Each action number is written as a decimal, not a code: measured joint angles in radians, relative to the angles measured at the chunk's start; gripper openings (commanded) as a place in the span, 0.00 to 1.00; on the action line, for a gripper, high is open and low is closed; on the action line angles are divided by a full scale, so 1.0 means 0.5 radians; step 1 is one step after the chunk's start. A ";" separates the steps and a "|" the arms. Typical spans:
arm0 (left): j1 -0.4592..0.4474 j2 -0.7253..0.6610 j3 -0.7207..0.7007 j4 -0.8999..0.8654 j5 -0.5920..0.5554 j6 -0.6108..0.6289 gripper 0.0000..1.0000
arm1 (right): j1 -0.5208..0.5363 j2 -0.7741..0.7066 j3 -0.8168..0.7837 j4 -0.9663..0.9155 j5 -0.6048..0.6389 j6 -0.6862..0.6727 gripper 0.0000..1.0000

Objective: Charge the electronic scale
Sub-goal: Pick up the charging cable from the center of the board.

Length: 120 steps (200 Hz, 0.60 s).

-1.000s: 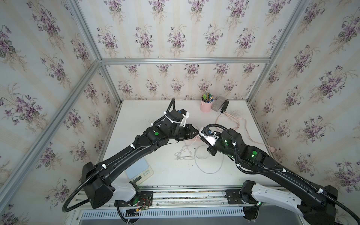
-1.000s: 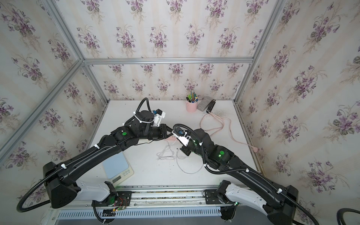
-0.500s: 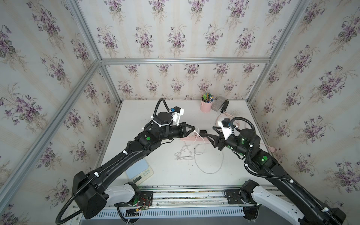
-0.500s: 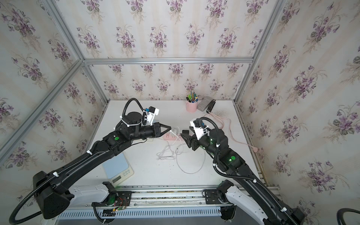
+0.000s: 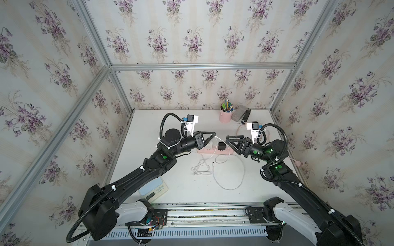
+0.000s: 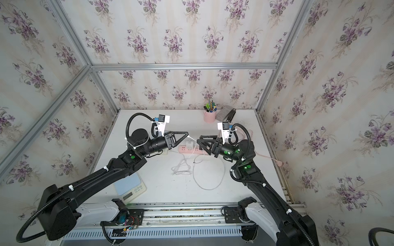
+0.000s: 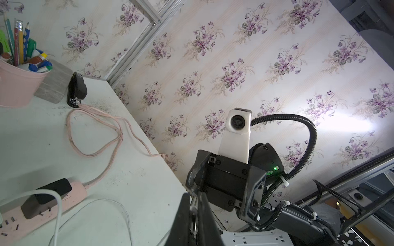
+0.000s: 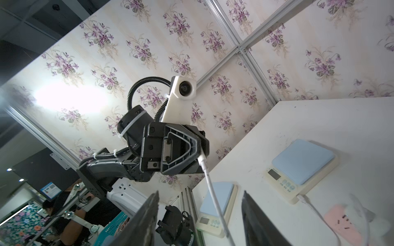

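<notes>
Though unclear overhead, the right wrist view shows left gripper [image 8: 197, 150] pinching plug [image 8: 201, 160].

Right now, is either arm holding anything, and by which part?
The left arm's fingers pinch the white cable at its plug end. The right arm's fingers stand open, holding nothing.

Black left arm [image 5: 136, 179] and right arm [image 5: 298, 187]: green lights [image 5: 164, 157], ribbed conduits [image 5: 163, 123], white zip ties [image 5: 113, 187]; triangular-framed left tool [image 5: 214, 134], right tool [image 5: 227, 139].
</notes>
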 measured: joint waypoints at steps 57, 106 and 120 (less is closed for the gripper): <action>-0.034 0.025 -0.082 0.393 -0.047 -0.028 0.00 | 0.101 0.212 -0.026 0.431 -0.002 0.490 0.42; -0.082 0.074 -0.098 0.563 -0.072 -0.053 0.00 | 0.182 0.255 0.046 0.567 0.048 0.603 0.19; -0.092 0.076 -0.098 0.589 -0.085 -0.058 0.00 | 0.188 0.256 0.047 0.569 0.071 0.611 0.15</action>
